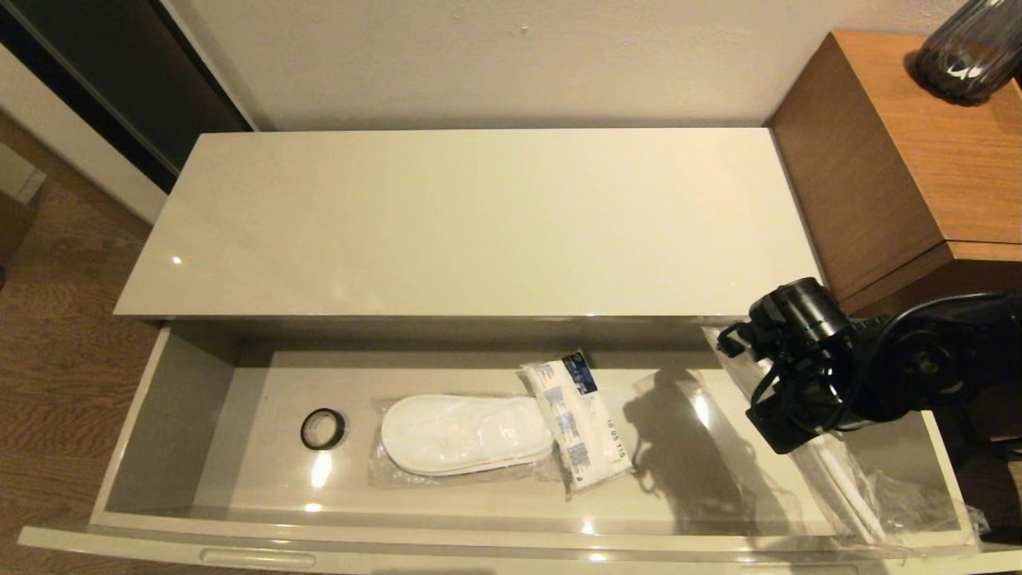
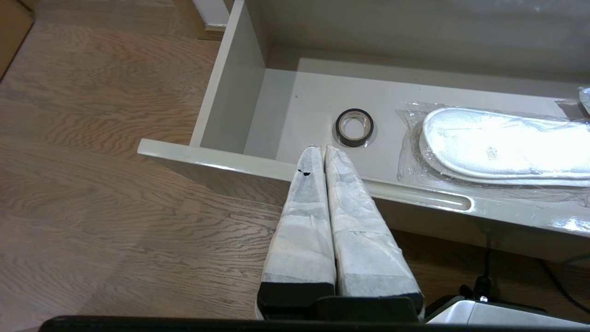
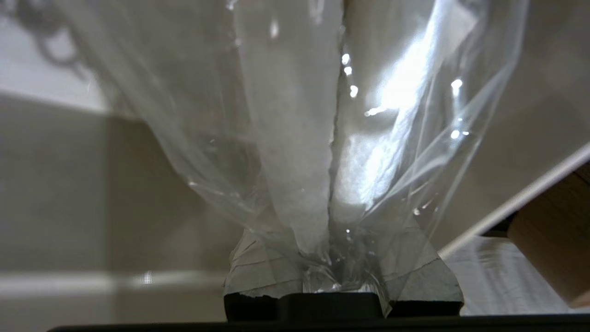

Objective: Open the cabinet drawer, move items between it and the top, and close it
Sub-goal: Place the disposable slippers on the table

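Right claw (image 3: pixel 329 240) closed on a clear plastic bag (image 1: pixel 846 479), over the open cabinet drawer's (image 1: pixel 160 415) right end. Beyond it: white packet (image 1: pixel 579 427), then slippers (image 1: pixel 467 435), then black ring (image 1: pixel 323 429). Left claw (image 2: pixel 321 150) closed, empty, at the drawer front.

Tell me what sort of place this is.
Probably a hotel room: wrapped white slippers and a sealed amenity packet lie in the open cabinet drawer, beside a wooden unit.
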{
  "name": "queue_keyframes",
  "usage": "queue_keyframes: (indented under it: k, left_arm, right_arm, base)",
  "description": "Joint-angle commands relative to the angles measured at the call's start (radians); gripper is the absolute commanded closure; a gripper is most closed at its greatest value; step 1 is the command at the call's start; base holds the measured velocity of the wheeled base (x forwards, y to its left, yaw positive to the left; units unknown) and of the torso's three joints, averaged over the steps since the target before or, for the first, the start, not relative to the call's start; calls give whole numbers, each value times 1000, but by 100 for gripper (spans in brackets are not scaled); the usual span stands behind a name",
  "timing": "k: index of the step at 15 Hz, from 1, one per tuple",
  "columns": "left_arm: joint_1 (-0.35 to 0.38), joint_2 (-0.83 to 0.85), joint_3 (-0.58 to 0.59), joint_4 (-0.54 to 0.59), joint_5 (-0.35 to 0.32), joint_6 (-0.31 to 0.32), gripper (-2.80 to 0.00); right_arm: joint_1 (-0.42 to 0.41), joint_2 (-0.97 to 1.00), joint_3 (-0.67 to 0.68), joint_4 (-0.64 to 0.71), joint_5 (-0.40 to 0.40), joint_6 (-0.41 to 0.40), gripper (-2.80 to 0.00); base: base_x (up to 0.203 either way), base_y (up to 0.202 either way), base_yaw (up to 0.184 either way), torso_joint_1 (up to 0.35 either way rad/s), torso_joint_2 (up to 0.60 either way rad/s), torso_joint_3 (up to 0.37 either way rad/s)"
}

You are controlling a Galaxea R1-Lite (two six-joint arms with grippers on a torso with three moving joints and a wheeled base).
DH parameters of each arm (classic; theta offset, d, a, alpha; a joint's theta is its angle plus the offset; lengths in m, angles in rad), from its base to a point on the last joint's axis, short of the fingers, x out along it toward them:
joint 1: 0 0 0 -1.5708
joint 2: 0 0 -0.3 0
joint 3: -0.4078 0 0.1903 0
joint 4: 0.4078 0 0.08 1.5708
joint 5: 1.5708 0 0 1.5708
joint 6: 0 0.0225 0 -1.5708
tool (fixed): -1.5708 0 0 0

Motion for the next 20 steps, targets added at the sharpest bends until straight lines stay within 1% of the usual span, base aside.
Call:
queue_keyframes:
  k: [1,2,4,6,8,10,13,15,17,20]
  left_arm:
    - [0,-39,2,0,1,0,0]
    - [0,-39,3,0,1,0,0]
    - [0,-39,3,0,1,0,0]
    - [0,-39,3,0,1,0,0]
    - [0,-39,3,0,1,0,0]
    - [0,-39,3,0,1,0,0]
    - [0,-39,3,0,1,0,0]
    - [0,-39,3,0,1,0,0]
    - [0,-39,3,0,1,0,0]
    - [0,-39,2,0,1,0,0]
  right_arm:
    - [1,-101,-8,50,3,-24,0]
    - [1,-140,-8,83,16,-54,0]
    - [2,-217,-2,149,71,-142,0]
    - [19,-267,-2,204,92,-211,0]
    - [41,-289,-52,271,100,-231,0]
    - [70,-305,-129,366,128,-234,0]
    - [108,-281,-293,453,156,-236,0]
    - [128,-241,-437,481,165,-238,0]
    - [135,-172,-588,511,183,-244,0]
    - [139,-47,-810,568,191,-286,0]
  base:
    - [0,0,0,0,0,0]
    - [0,0,0,0,0,0]
    - [0,0,0,0,0,0]
    - [0,0,0,0,0,0]
    - [0,0,0,0,0,0]
    - [0,0,0,0,0,0]
    - [0,0,0,0,0,0]
    - [0,0,0,0,0,0]
    - [0,0,0,0,0,0]
    - [0,0,0,0,0,0]
